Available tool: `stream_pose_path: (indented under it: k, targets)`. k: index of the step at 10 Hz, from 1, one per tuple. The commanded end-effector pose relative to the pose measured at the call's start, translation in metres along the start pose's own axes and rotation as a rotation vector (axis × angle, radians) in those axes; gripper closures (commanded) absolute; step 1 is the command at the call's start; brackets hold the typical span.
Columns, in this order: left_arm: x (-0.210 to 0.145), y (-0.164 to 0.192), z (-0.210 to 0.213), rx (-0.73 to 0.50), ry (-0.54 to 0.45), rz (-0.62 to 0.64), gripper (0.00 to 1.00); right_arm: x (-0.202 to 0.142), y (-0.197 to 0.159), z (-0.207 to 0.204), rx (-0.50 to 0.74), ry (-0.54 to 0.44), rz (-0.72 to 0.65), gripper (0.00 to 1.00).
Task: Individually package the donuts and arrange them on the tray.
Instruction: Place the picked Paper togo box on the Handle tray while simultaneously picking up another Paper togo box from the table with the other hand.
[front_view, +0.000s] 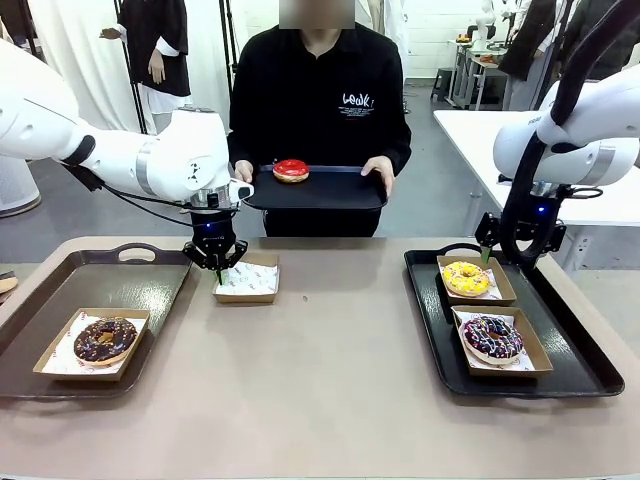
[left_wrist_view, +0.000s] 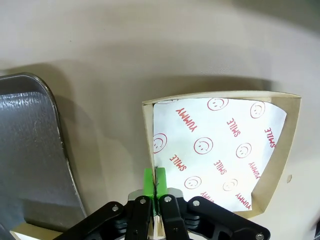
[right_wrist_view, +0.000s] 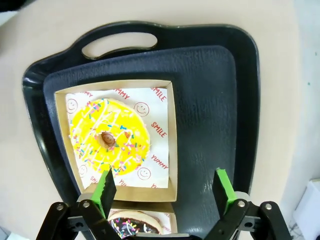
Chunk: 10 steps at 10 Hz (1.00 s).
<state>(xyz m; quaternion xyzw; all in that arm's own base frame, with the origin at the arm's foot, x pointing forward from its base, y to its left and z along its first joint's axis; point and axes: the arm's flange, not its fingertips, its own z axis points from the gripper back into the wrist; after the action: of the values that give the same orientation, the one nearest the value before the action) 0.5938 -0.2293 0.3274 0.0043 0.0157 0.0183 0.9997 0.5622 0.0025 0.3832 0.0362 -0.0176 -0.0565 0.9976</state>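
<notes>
Donuts (front_view: 291, 170): four; left pincer (left_wrist_view: 154, 181) pinching empty box (left_wrist_view: 290, 145) wall; right pincer (right_wrist_view: 164, 186) spread

Red donut (front_view: 291, 170): flat, 12 o'clock.
Yellow donut (front_view: 467, 278): boxed, 3 o'clock.
Purple sprinkled donut (front_view: 491, 337): boxed, 4 o'clock.
Chocolate donut (front_view: 104, 339): boxed, 8 o'clock.

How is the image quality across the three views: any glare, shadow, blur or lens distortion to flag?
Front view: even lighting, sharp; soft sheen on the left tray. Left wrist view: wide-angle bowing of the empty box, a broad soft shadow on the table, print still readable. Right wrist view: the yellow donut is crisp, the black tray curves at the edges, no harsh glare.
</notes>
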Motion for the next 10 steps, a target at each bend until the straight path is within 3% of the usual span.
stream_pose_path:
  k: [1, 3, 6, 10]
  targets:
    - [-0.007, -0.002, 0.017, -0.036, 0.025, -0.029, 1.00, -0.014, -0.022, 0.014, 0.162, 0.007, 0.072, 0.00]
    - [-0.028, -0.009, 0.053, -0.084, 0.062, -0.073, 1.00, -0.029, -0.079, 0.042, 0.490, 0.059, 0.256, 0.00]
    - [-0.052, -0.032, 0.102, -0.118, 0.002, -0.118, 1.00, -0.042, -0.171, 0.056, 0.836, 0.053, 0.217, 0.00]
    - [-0.041, -0.058, 0.150, -0.130, -0.073, -0.066, 1.00, -0.083, -0.238, 0.033, 1.029, 0.050, 0.093, 0.00]
